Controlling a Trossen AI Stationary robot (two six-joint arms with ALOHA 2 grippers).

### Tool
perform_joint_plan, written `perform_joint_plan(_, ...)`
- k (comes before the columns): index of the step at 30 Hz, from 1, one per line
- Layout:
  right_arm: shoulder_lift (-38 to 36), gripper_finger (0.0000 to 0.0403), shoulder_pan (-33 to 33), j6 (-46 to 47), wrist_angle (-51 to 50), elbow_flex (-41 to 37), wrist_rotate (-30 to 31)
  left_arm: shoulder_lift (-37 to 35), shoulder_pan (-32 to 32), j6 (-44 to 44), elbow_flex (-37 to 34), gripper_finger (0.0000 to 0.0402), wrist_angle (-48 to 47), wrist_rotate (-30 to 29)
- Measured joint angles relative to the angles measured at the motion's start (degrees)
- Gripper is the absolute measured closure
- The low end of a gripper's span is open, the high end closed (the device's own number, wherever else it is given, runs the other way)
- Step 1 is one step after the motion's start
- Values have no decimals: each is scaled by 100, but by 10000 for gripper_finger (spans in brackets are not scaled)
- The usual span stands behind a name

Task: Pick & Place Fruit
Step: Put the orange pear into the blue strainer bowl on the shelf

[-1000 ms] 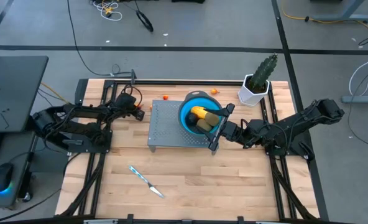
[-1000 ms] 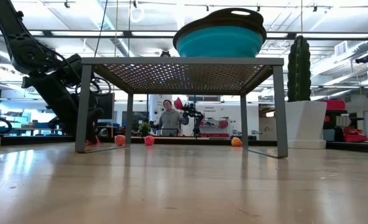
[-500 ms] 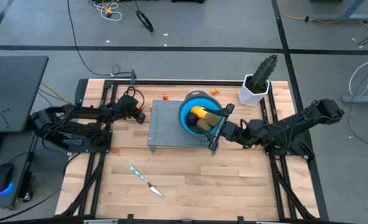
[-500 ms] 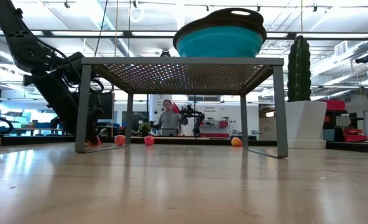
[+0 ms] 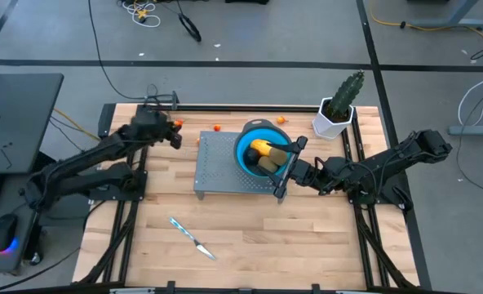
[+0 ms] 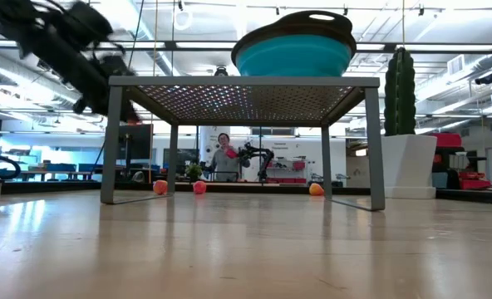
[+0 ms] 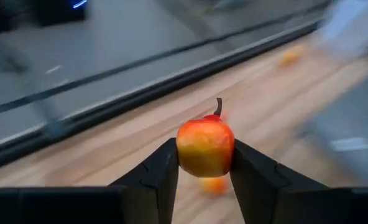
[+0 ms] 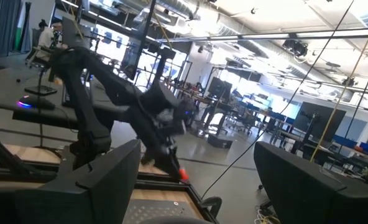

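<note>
A small orange-red toy apple with a dark stem sits upright, pinched between the left claw fingers. A yellow-orange oval and olive-brown oval lie just beside the right claw.

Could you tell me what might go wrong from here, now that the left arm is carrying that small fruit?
1. The left pincer grips the round, smooth fruit only at its sides, so it might slip out mid-air.
2. The right pincer hangs open at the bowl rim, so the arms might meet there.
3. The bowl already holds fruit, so a dropped piece might bounce out.
</note>
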Motion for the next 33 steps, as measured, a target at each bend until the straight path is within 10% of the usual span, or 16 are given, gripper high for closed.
perform_joint_plan(13, 218, 78, -196, 27, 262, 0, -1399, -1389, -1029, -1483, 0, 265, 1503, 2283)
perform_joint_plan(33, 1323, 78, -295, -749, 606, 596, -1742, 1392, -3896, -1051, 539, 261, 4019, 1157)
